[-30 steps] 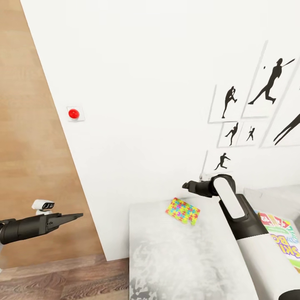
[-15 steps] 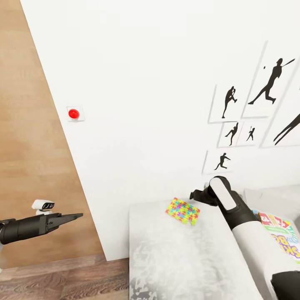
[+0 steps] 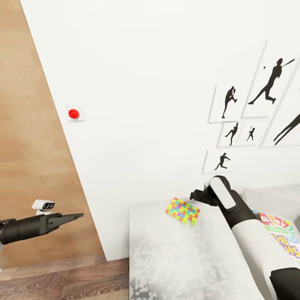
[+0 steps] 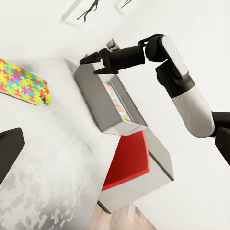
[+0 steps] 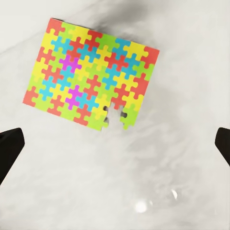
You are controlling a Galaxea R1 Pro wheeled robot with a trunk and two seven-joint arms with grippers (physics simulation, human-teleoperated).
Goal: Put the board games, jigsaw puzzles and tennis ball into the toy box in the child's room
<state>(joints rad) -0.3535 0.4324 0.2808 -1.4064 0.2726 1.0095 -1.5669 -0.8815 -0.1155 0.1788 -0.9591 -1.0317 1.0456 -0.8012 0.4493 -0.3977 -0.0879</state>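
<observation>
Right pincer (image 3: pixel 195 194), jaws spread and empty, hangs above the table (image 3: pixel 175 258), a puzzle (image 5: pixel 91 76) lying flat just beyond its tips; beside the arm, a game (image 3: pixel 283 237) already sits in the box (image 4: pixel 103 108). Left pincer (image 3: pixel 77 216), well apart over the floor: grip unclear.

Jigsaw puzzle (image 3: pixel 183 211) flat on grey table (image 3: pixel 175 258) by white wall. Right gripper (image 3: pixel 195 195) just beyond it. Left gripper (image 3: pixel 79 216) out over wood floor (image 3: pixel 62 283).

Glossy mottled grey table (image 3: pixel 175 258), glossy interlocking jigsaw puzzle (image 5: pixel 91 76), wood-plank floor (image 3: pixel 62 283).
</observation>
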